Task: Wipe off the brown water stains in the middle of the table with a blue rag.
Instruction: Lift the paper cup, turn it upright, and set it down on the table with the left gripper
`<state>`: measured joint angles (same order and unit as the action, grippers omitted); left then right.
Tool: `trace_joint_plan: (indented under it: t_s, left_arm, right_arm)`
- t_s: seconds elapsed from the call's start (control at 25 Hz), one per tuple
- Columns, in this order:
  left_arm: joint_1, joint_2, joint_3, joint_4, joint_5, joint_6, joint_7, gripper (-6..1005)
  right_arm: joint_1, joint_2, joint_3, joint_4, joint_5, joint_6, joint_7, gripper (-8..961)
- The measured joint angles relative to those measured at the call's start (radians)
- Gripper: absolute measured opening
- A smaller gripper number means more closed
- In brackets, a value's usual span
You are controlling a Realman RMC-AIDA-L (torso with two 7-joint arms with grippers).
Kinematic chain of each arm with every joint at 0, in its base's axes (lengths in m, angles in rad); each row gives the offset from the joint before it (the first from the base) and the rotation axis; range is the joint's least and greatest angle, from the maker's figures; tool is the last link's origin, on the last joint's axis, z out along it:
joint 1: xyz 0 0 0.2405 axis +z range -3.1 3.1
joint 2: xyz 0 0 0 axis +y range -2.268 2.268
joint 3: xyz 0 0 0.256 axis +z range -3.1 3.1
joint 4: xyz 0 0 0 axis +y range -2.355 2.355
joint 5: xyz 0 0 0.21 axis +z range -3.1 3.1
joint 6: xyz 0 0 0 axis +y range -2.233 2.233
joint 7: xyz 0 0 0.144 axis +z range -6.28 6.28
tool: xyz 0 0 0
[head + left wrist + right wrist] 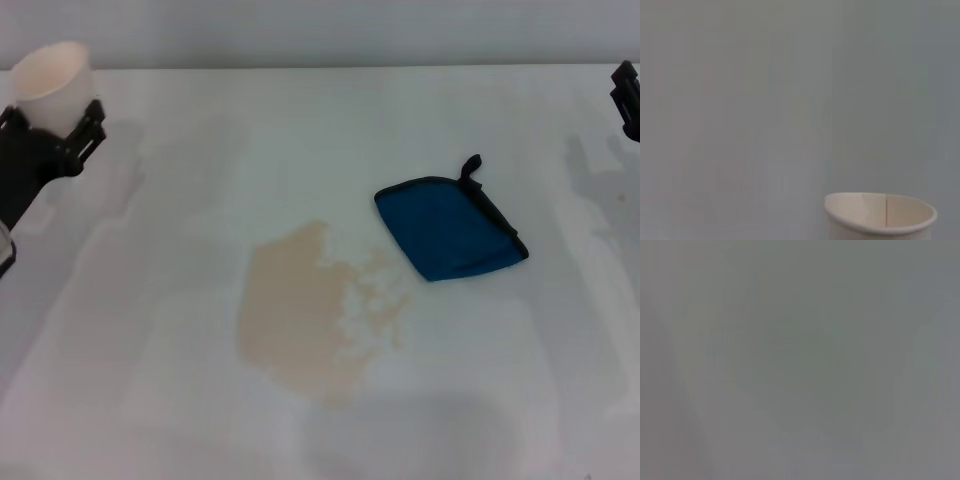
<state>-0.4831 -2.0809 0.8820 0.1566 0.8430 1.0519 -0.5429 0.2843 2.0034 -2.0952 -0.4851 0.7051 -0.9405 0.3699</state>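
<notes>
From my head camera, the white table (pixel 150 400) fills the frame, with the brown water stains (pixel 305 315) spread near its middle and the blue rag (pixel 447 227) lying flat just beyond their far right edge, its black loop pointing away from me. Only this view shows stain and rag; my left wrist camera sees just the rim of a white paper cup (pixel 880 214) against a blank surface, and my right wrist camera shows nothing I can make out. The left gripper (pixel 50 135) sits at the far left corner, black fingers pinching the cup upright, well apart from the stain. The right gripper (pixel 626 100) shows only as a dark sliver at the right edge; I cannot tell how its fingers stand. Bare tabletop lies all around the rag.
</notes>
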Motion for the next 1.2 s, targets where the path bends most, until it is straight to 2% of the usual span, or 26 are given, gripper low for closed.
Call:
trace_joint_plan:
  t_s: [0.32, 0.72, 1.2]
  left_arm:
    - [-0.026, -0.006, -0.001, -0.117, -0.139, -0.093, 0.008, 732]
    - [-0.042, -0.007, 0.002, -0.134, -0.146, -0.160, 0.018, 732]
    - [-0.093, -0.011, 0.006, -0.193, -0.128, -0.162, 0.203, 735]
  right_arm:
    - [-0.003, 0.000, 0.006, 0.008, 0.000, -0.010, 0.041, 604]
    - [-0.003, 0.001, 0.006, 0.010, 0.000, -0.027, 0.042, 604]
    - [0.000, 0.003, 0.006, 0.010, 0.004, -0.028, 0.045, 604]
